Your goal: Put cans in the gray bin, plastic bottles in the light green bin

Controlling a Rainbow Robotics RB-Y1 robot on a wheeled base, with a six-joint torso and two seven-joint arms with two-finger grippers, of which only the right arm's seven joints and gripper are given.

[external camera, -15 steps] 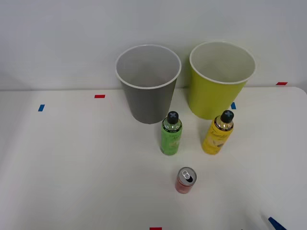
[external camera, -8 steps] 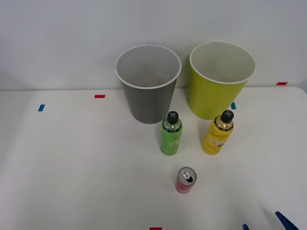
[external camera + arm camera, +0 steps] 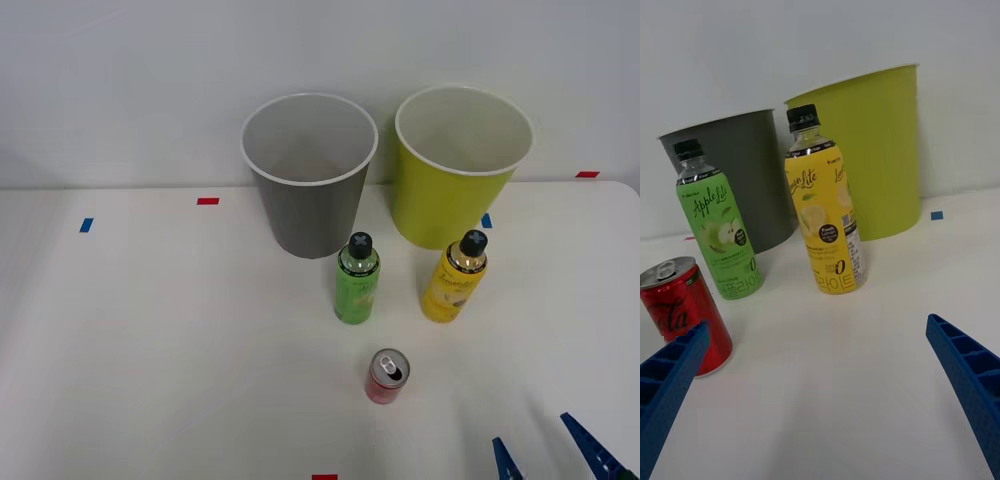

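So there's a white tabletop (image 3: 150, 350) with two tall tapered round bins at the far side, the gray bin (image 3: 308, 180) left of the yellow-green bin (image 3: 458, 170). Nearer stand the bright green black-capped plastic bottle (image 3: 356, 281) and, to its right, the yellow labelled one (image 3: 454, 279). The short red drink can (image 3: 386, 376) sits nearest, upright. The right gripper (image 3: 548, 450) hovers at the near right, blue ribbed jaws spread wide, holding nothing.
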